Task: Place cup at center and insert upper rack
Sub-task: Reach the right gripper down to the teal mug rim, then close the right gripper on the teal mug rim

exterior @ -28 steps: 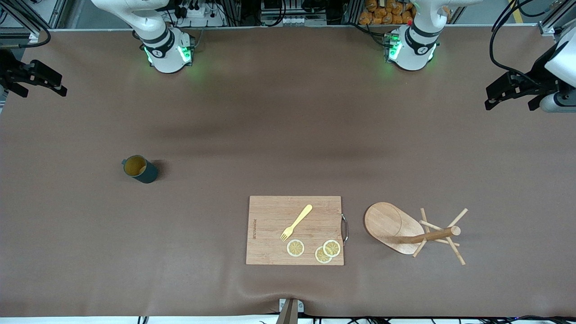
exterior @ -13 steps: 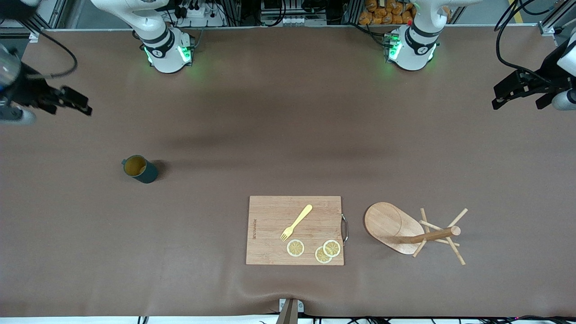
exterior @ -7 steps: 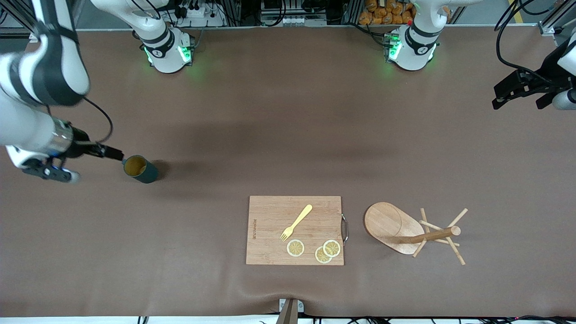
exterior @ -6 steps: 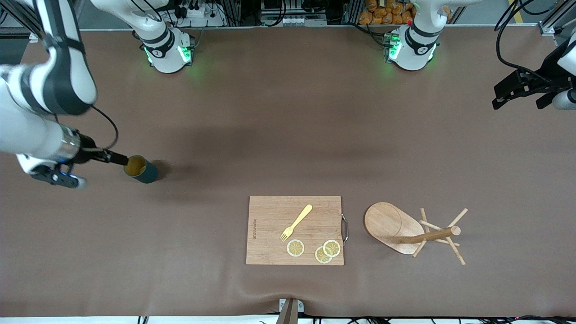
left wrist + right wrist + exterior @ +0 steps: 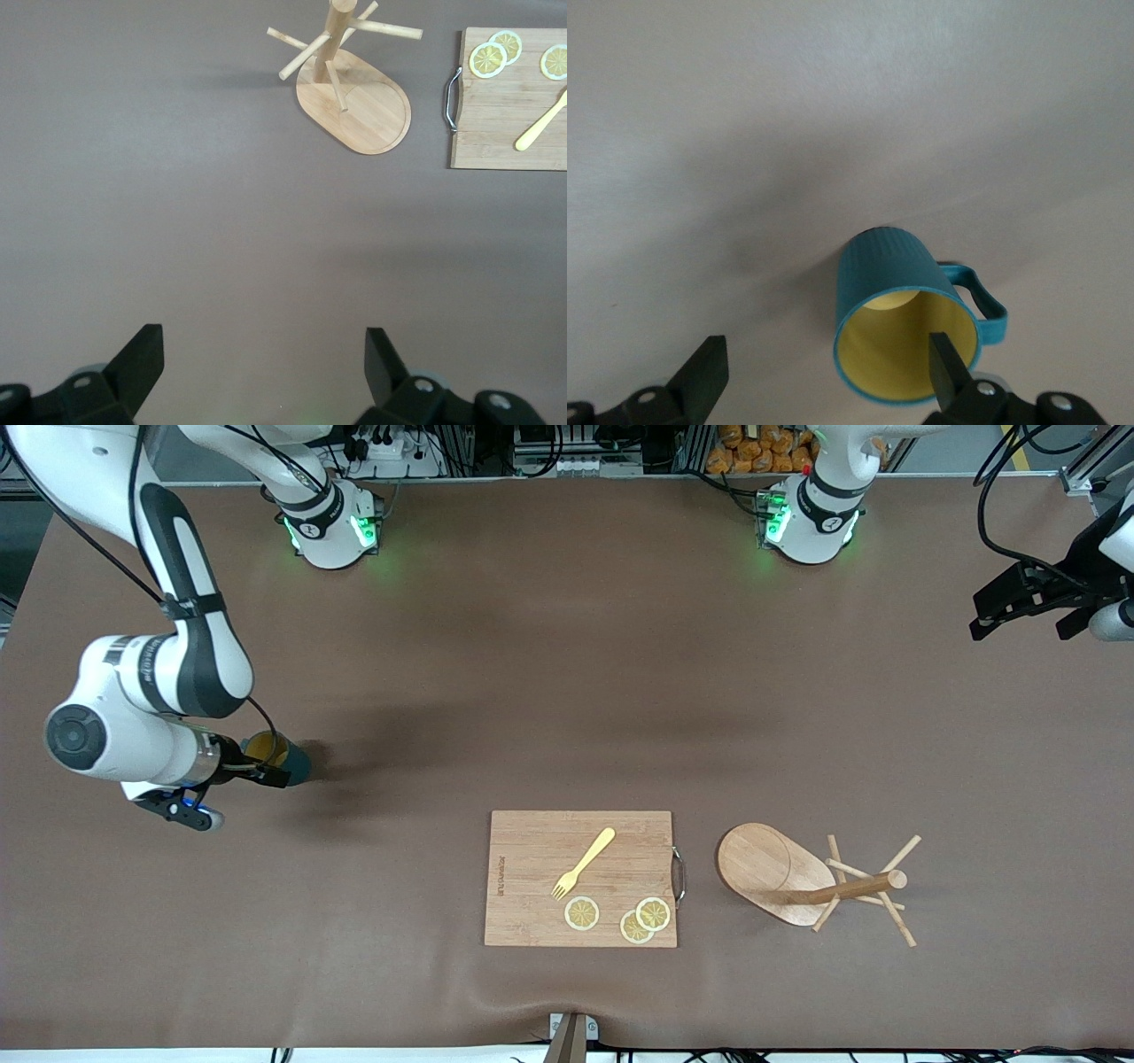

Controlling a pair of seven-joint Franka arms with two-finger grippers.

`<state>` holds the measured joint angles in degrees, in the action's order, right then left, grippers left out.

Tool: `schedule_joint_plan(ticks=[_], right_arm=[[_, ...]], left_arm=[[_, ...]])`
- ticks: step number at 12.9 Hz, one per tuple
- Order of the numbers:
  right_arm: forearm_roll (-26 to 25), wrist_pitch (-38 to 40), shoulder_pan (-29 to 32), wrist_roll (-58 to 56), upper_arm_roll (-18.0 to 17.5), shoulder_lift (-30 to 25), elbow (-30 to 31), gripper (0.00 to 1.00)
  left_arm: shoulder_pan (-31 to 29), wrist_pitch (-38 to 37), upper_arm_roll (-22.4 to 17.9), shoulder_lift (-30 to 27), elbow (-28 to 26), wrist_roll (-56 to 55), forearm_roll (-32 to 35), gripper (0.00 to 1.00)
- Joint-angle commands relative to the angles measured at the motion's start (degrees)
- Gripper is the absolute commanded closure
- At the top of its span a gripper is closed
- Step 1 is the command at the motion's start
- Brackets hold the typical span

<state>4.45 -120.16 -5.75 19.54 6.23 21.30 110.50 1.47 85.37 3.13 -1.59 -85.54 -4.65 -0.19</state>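
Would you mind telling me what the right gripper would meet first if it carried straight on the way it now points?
Most likely the small teal mug with the yellow inside. The open right gripper points at it; one finger already overlaps its rim, though actual contact is unclear.

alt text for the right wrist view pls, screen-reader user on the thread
A dark teal cup with a yellow inside stands on the brown table, seen from above at a slant, its handle sticking out to one side. The right gripper is open, one fingertip showing in front of the cup's rim and the other out over bare table.
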Motion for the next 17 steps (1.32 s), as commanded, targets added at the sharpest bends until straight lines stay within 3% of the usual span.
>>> schedule_joint_plan(ticks=[1, 4, 5, 7, 8, 12, 15, 17], right_arm=[[1.3, -1.7, 0.0, 3.4, 0.0, -0.6, 3.3, 0.0], [1.3, -1.8, -0.3, 5.8, 0.0, -0.2, 4.4, 0.0], [1.3, -1.8, -0.8, 7.7, 0.0, 0.1, 4.4, 0.05], [1.3, -2.4, -1.5, 8.1, 0.0, 0.4, 4.3, 0.37], [1.3, -3.1, -1.4, 8.1, 0.0, 0.6, 4.3, 0.47], [1.2, -6.9, -0.9, 7.3, 0.1, 2.0, 4.3, 0.65], [1.2, -7.2, -0.7, 7.0, 0.0, 2.2, 4.2, 0.95], [1.1, -7.2, -0.8, 7.0, 0.1, 2.2, 4.0, 1.0]], left_arm=[[-0.2, -0.8, 0.3, 0.0, 0.7, -0.3, 0.6, 0.0], [-0.2, -0.6, 0.4, 0.1, 0.6, -0.3, 0.6, 0.0], [-0.1, -0.6, 0.5, 0.1, 0.6, -0.4, 0.6, 0.0], [0.0, -0.5, 0.5, 0.1, 0.6, -0.5, 0.5, 0.0], [0.0, -0.4, 0.6, 0.1, 0.6, -0.5, 0.5, 0.0], [0.3, -0.4, 0.6, 0.1, 0.6, -0.4, 0.4, 0.0], [0.5, -0.4, 0.7, 0.1, 0.6, -0.4, 0.4, 0.0], [0.6, -0.4, 0.7, 0.1, 0.6, -0.4, 0.4, 0.0]])
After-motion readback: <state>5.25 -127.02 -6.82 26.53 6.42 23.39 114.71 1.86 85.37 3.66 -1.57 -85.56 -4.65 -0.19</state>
